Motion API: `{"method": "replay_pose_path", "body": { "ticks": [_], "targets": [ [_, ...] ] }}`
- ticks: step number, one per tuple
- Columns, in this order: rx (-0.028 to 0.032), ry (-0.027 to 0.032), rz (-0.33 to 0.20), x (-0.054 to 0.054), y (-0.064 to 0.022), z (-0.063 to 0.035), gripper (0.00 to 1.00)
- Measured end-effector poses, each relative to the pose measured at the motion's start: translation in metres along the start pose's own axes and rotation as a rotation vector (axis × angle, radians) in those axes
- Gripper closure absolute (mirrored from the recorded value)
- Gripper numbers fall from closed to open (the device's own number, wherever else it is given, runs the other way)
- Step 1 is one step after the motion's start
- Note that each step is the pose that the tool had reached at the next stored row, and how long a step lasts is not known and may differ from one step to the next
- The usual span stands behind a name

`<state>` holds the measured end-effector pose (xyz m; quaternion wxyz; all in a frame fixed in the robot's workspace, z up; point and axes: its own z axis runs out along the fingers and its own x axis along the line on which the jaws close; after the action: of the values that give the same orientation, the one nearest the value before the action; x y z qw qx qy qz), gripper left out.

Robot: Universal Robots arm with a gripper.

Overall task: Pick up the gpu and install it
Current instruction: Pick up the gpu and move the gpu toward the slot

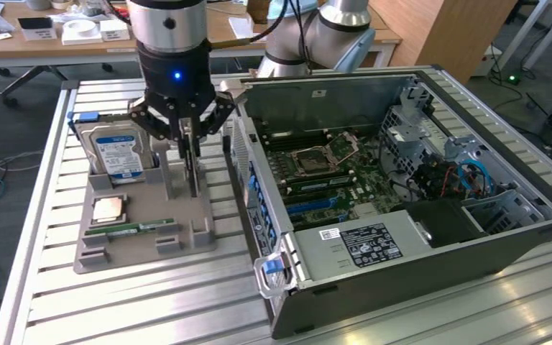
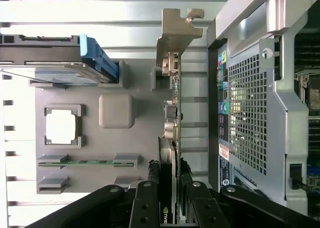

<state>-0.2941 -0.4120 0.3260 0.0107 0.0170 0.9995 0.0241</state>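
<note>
Pincer [image 2: 169, 172] grips the upright gpu [image 2: 173, 115], near the case [image 2: 250, 92].

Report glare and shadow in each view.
Wrist view: glare whitens the table slats and the CPU; the gripper, shut on the gpu, is dark. Exterior view: a blue light glows on the arm; slats gleam beside the case.
</note>
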Motion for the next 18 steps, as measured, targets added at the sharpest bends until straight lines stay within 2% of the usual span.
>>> {"method": "replay_pose_path", "body": {
  "ticks": [13,18],
  "targets": [
    [0.0000,0.0000,0.000,-0.001,0.0028,-0.0586,0.74],
    [0.0000,0.0001,0.000,-0.002,0.0038,-0.0778,0.74]
  ]
}}
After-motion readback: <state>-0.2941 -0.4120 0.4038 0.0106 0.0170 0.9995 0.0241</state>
